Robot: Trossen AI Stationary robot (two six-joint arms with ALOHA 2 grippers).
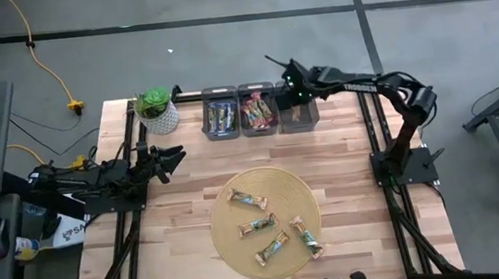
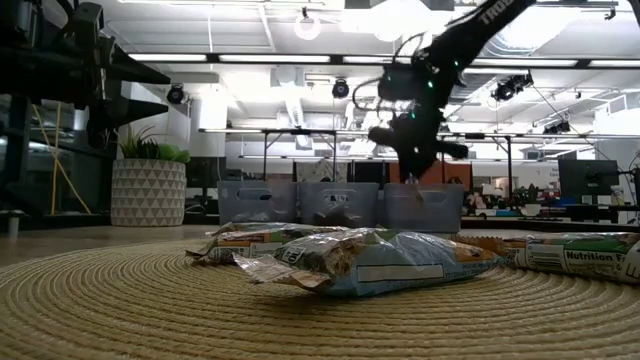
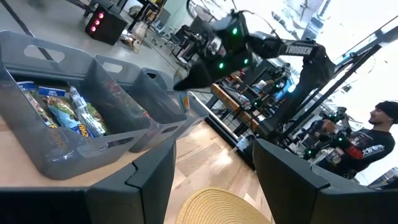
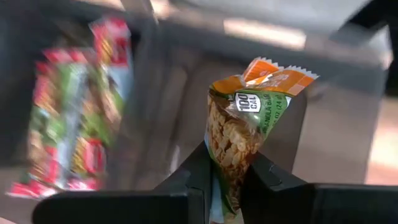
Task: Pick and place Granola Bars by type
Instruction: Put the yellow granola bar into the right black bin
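Several granola bars (image 1: pixel 265 223) in green and tan wrappers lie flat on the round woven mat (image 1: pixel 234 253); the low view shows them (image 2: pixel 370 262) close up. My right gripper (image 4: pixel 229 177) is over the right grey bin (image 1: pixel 308 115) at the far edge and is shut on a green and orange bar (image 4: pixel 239 118). The low view shows this gripper (image 2: pixel 414 160) just above the bins. My left gripper (image 1: pixel 175 157) waits open at the table's left side, above the wood and short of the bins. My right gripper pinches the green and orange bar between its two fingers (image 4: pixel 189 177) by one end (image 4: pixel 229 168), coming from above and pointing down. The bar sticks out past the fingertips, its crimped orange end (image 4: pixel 280 74) toward the bin. It hangs down into the right bin.
Three grey bins stand in a row at the far edge: the left one (image 1: pixel 221 116) holds dark blue bars, the middle one (image 1: pixel 258 111) red and pink bars. A potted plant (image 1: pixel 157 110) stands left of them. A person (image 3: pixel 373 134) is in the room beyond.
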